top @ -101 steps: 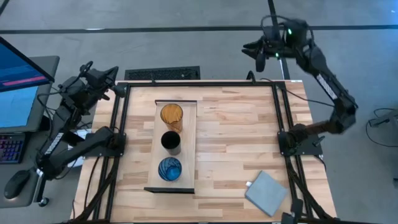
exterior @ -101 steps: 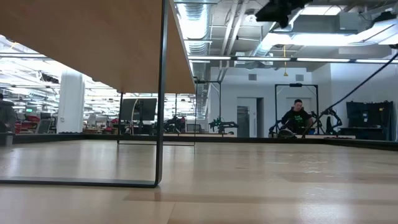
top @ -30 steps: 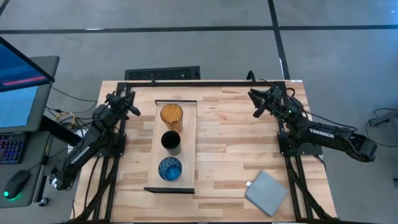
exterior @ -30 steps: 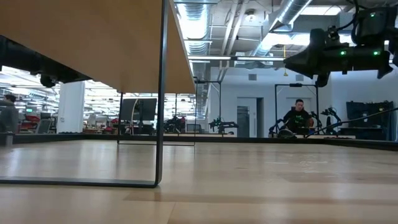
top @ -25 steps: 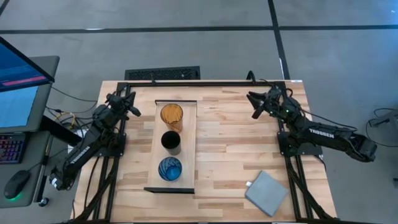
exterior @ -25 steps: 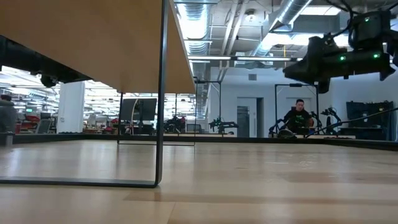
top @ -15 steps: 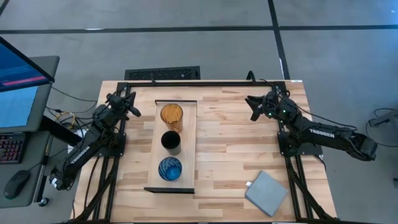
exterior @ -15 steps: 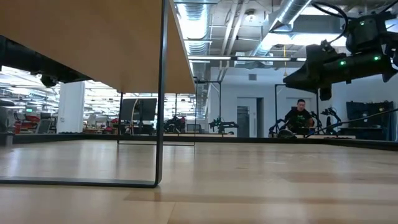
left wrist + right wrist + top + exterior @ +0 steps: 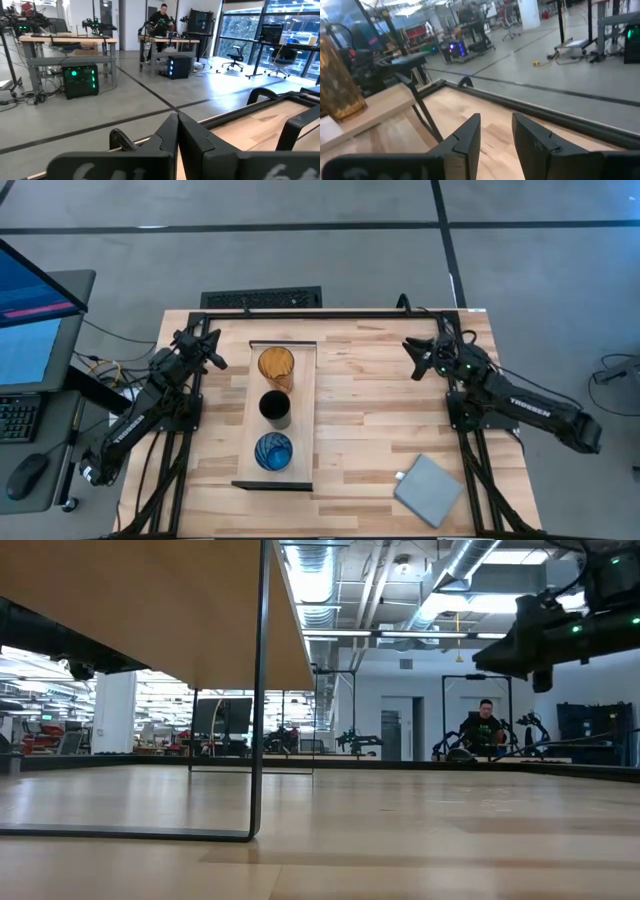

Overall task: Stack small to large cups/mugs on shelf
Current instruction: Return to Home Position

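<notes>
High view: the pale wood shelf (image 9: 303, 420) carries a row of round cups, with the translucent amber cup (image 9: 276, 365) far, the black cup (image 9: 275, 408) in the middle and the translucent blue cup (image 9: 273, 451) near. A flat grey pad (image 9: 429, 490) lies well apart, near right. The left gripper (image 9: 218, 358), fingers together, hangs far left of the shelf. The right gripper (image 9: 413, 355), fingers slightly apart, has come back toward the near side.

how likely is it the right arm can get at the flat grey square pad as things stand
Probably yes: the flat grey square pad lies uncovered on that arm's side of the wooden table, and the right gripper hangs empty with open fingers.
</notes>
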You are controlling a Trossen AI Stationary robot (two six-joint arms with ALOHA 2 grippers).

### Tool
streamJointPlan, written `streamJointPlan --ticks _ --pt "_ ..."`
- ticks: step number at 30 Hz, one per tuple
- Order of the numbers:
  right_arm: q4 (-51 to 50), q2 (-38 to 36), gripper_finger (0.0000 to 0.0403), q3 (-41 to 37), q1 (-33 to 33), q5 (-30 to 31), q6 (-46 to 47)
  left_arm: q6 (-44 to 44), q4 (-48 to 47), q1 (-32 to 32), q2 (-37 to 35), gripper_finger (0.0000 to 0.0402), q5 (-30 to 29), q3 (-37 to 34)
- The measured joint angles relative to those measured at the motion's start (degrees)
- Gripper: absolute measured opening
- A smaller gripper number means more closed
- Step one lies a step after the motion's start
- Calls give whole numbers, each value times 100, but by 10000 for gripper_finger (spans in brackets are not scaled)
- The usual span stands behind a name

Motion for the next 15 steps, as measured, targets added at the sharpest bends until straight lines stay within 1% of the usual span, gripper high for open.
streamJointPlan --ticks 4,7,9,10,15 --pt "-623 -837 134 0 -3 178 -26 -2 0 0 0 0 0 0" --pt "-1486 -1541 134 -2 -7 435 -18 -8 -2 0 0 0 -1 0" --pt "-2025 -2065 134 -2 -7 454 24 -16 -2 -2 0 0 0 0" --pt "-2169 -2178 134 4 -7 455 35 -24 -2 -2 -2 0 -2 -2" --pt "-2252 -2157 134 -7 34 591 26 -71 -4 -2 24 0 11 -2"
